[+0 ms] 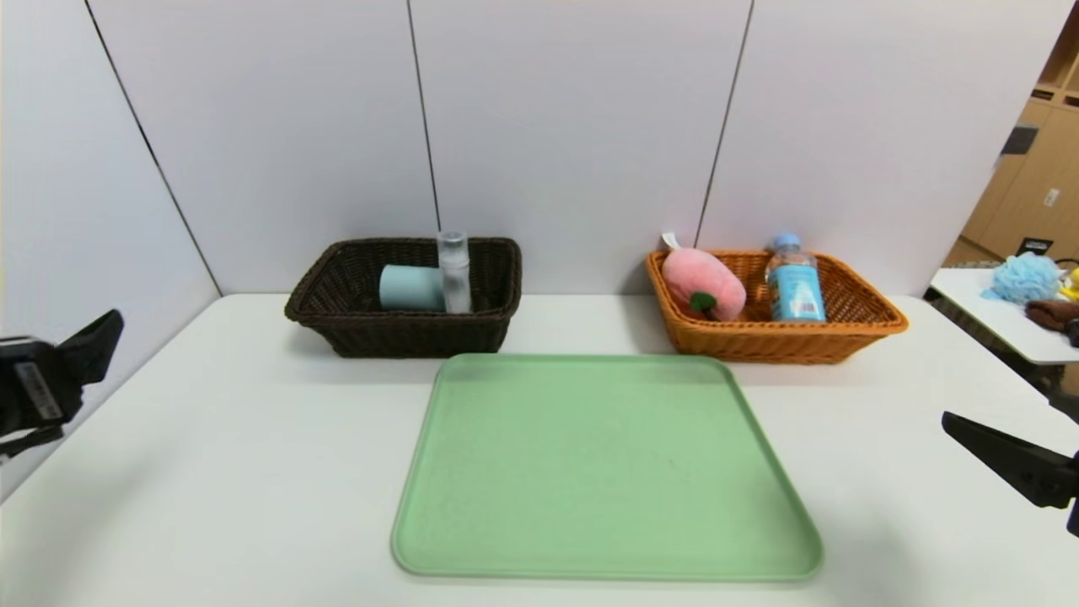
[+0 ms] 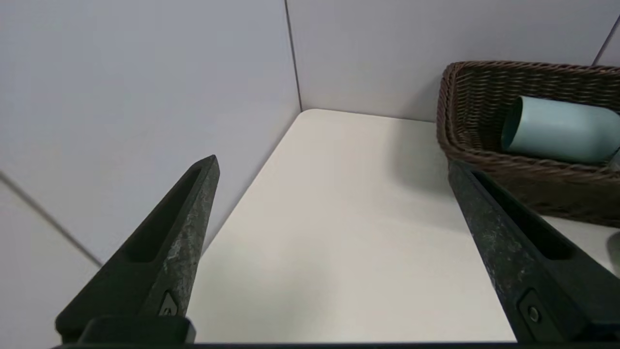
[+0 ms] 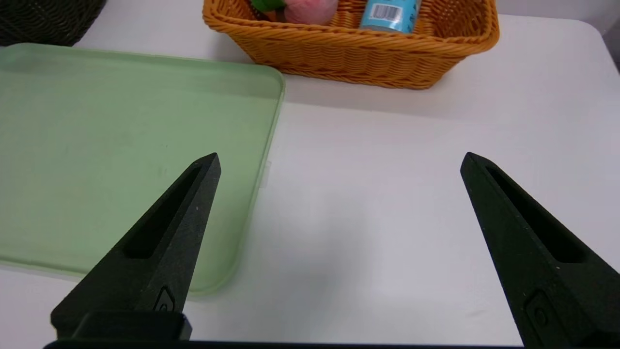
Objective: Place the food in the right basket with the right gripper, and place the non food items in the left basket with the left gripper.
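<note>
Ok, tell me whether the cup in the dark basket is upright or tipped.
Tipped: the cup lies on its side in the dark basket, its open mouth facing sideways.

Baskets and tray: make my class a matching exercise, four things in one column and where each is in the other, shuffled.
1. Pink plush peach
2. Blue-grey cup
3. Green tray
4. Left gripper

A. On its side in the dark brown basket
B. Open, holding nothing
C. In the orange basket
D. Flat on the white table

Pairs: 1-C, 2-A, 3-D, 4-B
</note>
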Action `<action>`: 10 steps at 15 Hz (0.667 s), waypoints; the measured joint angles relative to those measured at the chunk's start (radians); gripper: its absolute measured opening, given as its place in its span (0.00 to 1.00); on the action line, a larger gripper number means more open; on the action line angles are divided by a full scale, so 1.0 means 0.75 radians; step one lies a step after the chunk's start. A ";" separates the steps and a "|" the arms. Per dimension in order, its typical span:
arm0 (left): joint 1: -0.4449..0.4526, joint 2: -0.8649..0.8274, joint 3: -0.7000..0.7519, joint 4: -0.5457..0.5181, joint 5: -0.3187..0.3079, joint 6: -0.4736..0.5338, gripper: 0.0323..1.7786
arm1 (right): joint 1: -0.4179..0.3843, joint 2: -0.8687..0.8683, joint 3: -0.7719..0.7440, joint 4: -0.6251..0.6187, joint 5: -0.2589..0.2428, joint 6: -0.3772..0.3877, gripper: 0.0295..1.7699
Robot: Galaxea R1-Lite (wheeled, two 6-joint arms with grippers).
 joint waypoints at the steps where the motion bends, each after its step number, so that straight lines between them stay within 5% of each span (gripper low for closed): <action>1: 0.030 -0.074 0.065 -0.002 -0.038 0.002 0.94 | -0.015 -0.031 0.030 -0.009 0.010 0.001 0.97; 6: 0.105 -0.390 0.350 0.006 -0.158 -0.046 0.95 | -0.140 -0.215 0.155 -0.007 0.063 0.002 0.97; 10: 0.109 -0.557 0.471 0.044 -0.176 -0.058 0.95 | -0.228 -0.438 0.250 0.071 0.216 0.004 0.97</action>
